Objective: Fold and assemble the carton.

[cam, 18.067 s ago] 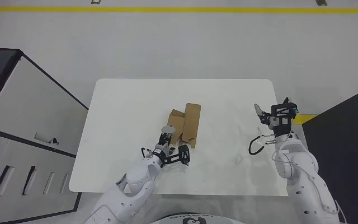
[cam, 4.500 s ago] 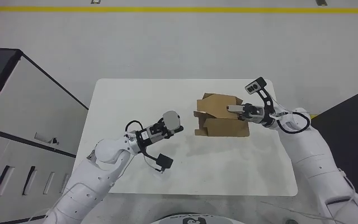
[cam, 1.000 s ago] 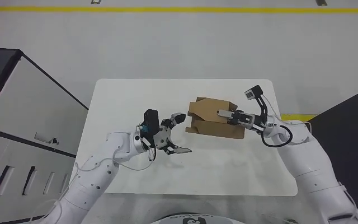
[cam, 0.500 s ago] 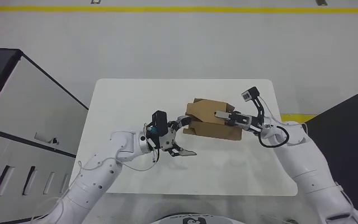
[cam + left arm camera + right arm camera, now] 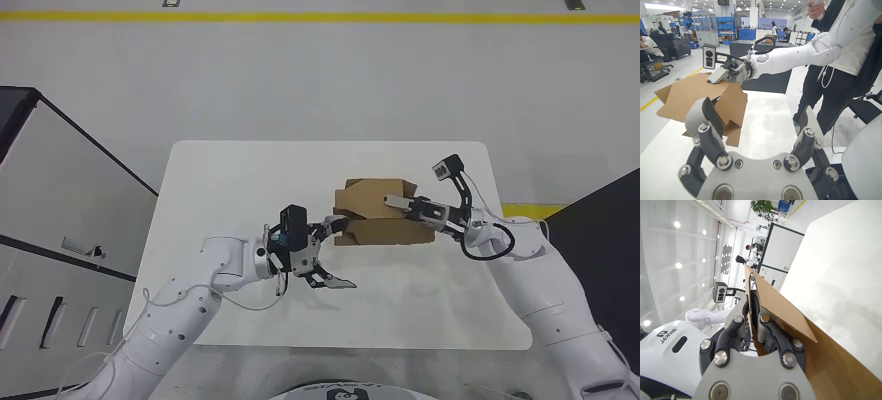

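On the desk (image 5: 220,200), the half-folded carton (image 5: 372,228) is clamped at its top panel by the right end effector (image 5: 392,203). The left end effector (image 5: 338,253), spread apart beside it, is best pressed squarely on the end flap (image 5: 735,113).

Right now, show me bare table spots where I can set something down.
Bare: the far-left table, from its left edge to the carton; the near-right corner, robot-side of the carton. Crowded: the middle, where the open left pincer flanks the carton and the right pincer grips it.
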`<state>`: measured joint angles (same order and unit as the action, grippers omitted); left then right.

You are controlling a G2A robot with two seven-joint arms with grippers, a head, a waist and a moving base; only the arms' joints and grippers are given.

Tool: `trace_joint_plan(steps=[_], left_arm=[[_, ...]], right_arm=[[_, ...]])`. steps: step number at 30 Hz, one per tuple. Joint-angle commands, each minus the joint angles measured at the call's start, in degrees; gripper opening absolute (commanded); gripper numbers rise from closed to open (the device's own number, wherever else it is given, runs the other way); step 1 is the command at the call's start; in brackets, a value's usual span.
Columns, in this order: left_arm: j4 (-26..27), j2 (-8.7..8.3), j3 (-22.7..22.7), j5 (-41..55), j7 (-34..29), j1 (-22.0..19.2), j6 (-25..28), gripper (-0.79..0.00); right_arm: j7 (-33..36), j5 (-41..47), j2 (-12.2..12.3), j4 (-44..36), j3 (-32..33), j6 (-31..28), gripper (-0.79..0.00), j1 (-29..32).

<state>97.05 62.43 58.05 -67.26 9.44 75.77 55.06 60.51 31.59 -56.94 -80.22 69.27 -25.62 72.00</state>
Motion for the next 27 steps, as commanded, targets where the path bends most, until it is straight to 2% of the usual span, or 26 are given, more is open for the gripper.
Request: trace_joint_plan(steps=[1, 16, 27], left_arm=[[0.08, 0.00, -0.11, -0.06, -0.20, -0.09, 0.17, 0.000], [0.32, 0.13, -2.01, 0.61, -2.03, -0.88, 2.05, 0.000], [-0.49, 0.89, -5.27, 1.82, -3.27, -3.07, 2.17, 0.000]], right_arm=[[-0.26, -0.26, -0.04, 0.03, 0.02, 0.26, -0.785, -0.01], [-1.51, -1.08, -0.33, -0.39, 0.11, 1.80, -0.785, 0.32], [-1.31, -1.00, -0.62, -0.48, -0.12, 2.08, -0.785, 0.24]])
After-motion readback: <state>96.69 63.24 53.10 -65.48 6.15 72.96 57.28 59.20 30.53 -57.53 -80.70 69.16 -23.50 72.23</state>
